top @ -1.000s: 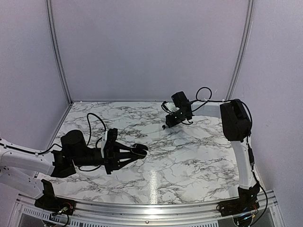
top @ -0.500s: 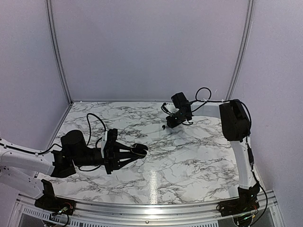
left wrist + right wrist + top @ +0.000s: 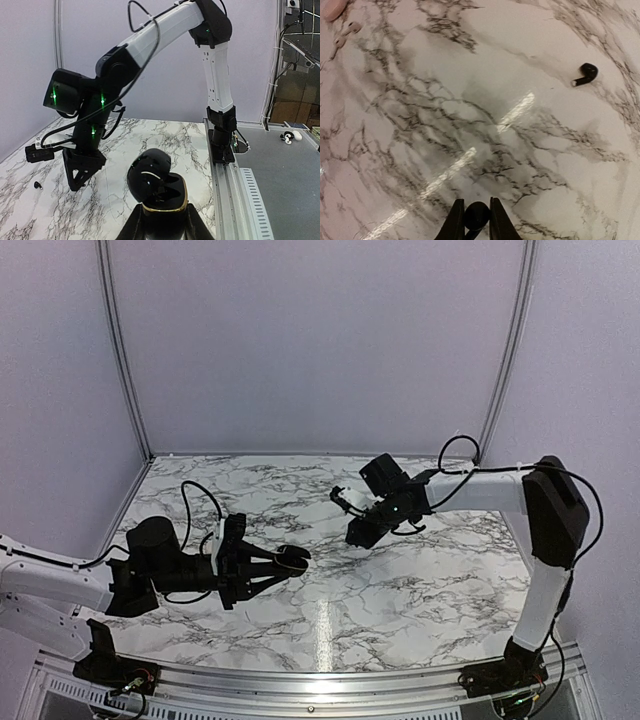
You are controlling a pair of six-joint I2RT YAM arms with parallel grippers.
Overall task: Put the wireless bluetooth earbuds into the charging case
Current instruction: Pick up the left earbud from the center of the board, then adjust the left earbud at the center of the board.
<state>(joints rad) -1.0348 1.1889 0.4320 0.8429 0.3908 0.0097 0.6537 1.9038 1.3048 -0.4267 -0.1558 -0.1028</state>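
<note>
My left gripper (image 3: 290, 560) is shut on a black hinged charging case (image 3: 156, 180) with a gold rim. It holds the case above the table with the lid open and the dark wells showing. My right gripper (image 3: 357, 537) hangs above the middle of the table, shut on one tiny black earbud (image 3: 476, 217) between its fingertips. The second black earbud (image 3: 585, 73) lies on the marble ahead and to the right in the right wrist view. It also shows as a small speck in the left wrist view (image 3: 37, 185), left of the right gripper.
A pale pink rounded case (image 3: 332, 7) lies at the top left corner of the right wrist view, with two pale pink earbuds (image 3: 351, 28) beside it. The right arm (image 3: 150, 40) arches over the table. A metal rail (image 3: 320, 680) runs along the near edge.
My right gripper has moved from the far side toward the table's middle with a black earbud in it, and the arm's elbow has swung out to the right. My left gripper has stayed put.
</note>
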